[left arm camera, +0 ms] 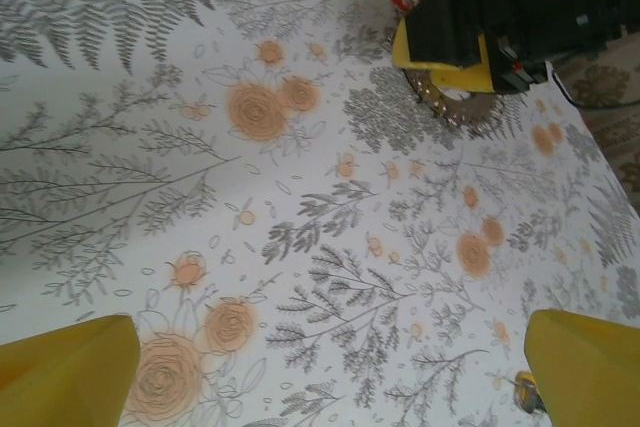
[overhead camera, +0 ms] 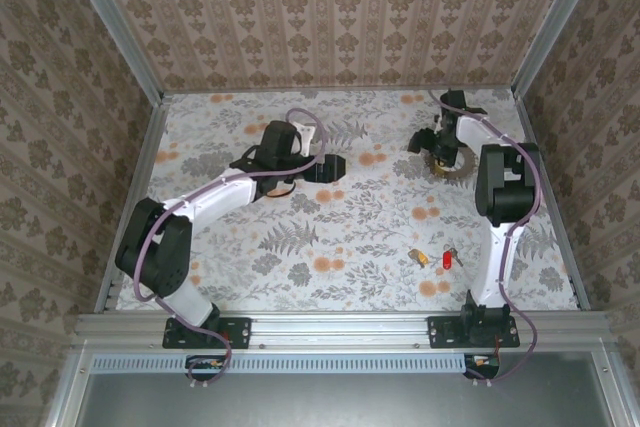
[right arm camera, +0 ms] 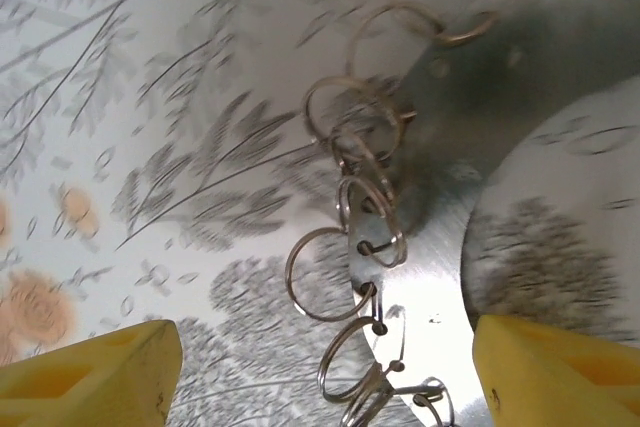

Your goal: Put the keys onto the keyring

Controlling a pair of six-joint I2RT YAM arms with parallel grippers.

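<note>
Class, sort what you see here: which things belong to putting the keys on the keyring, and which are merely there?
Belong to the job:
keys
keyring
right gripper, open over the keyring
left gripper, open

Merely there:
floral table cover
patterned walls

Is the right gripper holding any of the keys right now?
No: the right gripper hangs open over the keyring with nothing clamped, while the keys lie on the table near the right arm's base.
</note>
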